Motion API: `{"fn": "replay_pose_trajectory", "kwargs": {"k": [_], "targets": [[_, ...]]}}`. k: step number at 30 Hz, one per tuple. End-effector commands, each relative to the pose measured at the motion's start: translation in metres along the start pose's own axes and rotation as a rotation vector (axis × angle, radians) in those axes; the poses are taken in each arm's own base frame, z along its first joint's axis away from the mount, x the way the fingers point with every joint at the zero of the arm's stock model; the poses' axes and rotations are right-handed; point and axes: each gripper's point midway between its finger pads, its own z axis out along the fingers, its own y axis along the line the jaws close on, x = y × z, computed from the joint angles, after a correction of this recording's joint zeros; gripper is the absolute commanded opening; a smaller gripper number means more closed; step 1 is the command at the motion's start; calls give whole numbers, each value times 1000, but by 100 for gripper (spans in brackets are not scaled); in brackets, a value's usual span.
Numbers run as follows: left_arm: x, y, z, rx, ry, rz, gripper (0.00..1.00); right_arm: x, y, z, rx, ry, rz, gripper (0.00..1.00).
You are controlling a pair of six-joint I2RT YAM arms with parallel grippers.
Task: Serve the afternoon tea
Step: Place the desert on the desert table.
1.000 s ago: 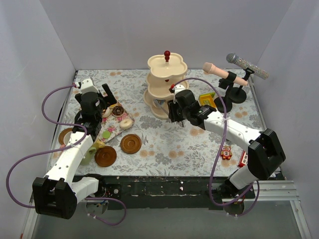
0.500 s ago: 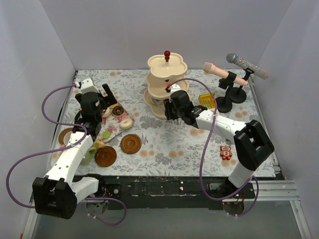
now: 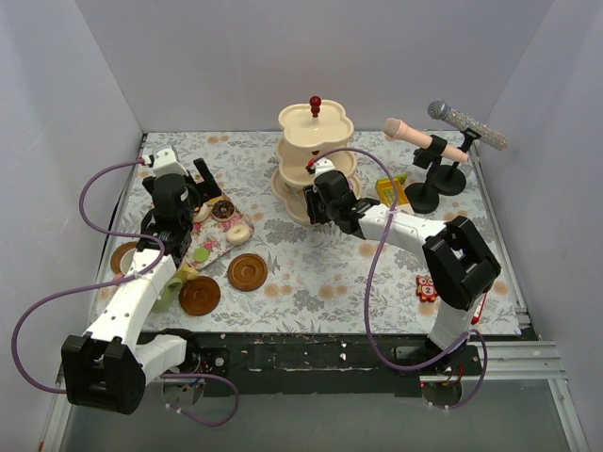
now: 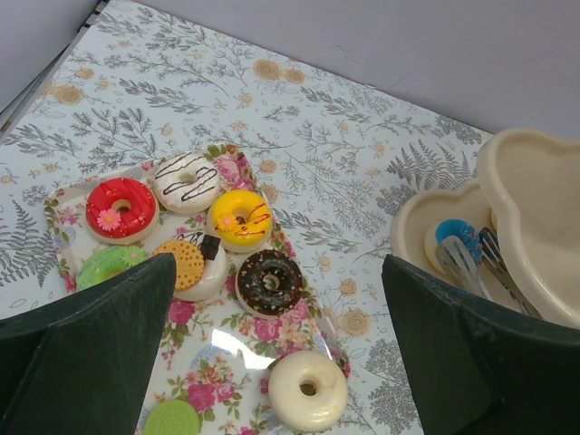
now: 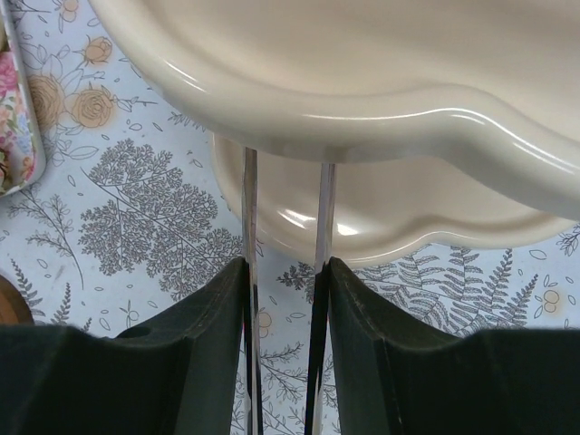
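Note:
The cream three-tier stand [image 3: 316,141] with its red knob stands at the back centre. My right gripper [image 3: 325,195] is shut on metal tongs [image 5: 249,227], whose two arms reach under the middle tier into the bottom tier [image 5: 381,213]. In the left wrist view the tong tips [image 4: 462,263] lie by a blue donut [image 4: 450,234] on that tier. My left gripper [image 4: 276,263] hangs open above the floral tray [image 4: 245,349], which holds red [image 4: 120,207], yellow [image 4: 240,217], chocolate [image 4: 269,281] and cream [image 4: 308,390] donuts. Brown saucers [image 3: 248,271] [image 3: 200,296] lie at the front left.
Two toy microphones on stands [image 3: 443,141] are at the back right, with a yellow-green block [image 3: 391,188] beside the stand. A small red toy block [image 3: 427,287] lies at the front right. A third saucer [image 3: 123,256] and a cup [image 3: 181,276] sit by the left arm.
My right arm has swung left and forward, pushing the tongs further into the stand's bottom tier. The left arm has not moved.

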Motion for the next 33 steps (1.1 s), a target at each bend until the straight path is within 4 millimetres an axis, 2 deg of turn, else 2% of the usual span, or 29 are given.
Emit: {"fn": "replay_pose_trajectory", "kwargs": {"k": [1, 7, 12, 22, 33], "targets": [[-9, -3, -2, 10, -18, -1, 98, -26, 0, 6, 11, -71, 3, 30], [-6, -4, -1, 19, -11, 1, 98, -25, 0, 6, 11, -61, -4, 46], [-5, -5, -1, 21, -7, 3, 98, -27, 1, 5, 7, -64, -14, 52], [-6, -6, -1, 29, -7, 4, 98, -26, -2, 1, 14, -71, -17, 58], [-5, -7, -1, 34, -7, 3, 98, -27, -3, -9, 8, -93, -1, 59]]}}
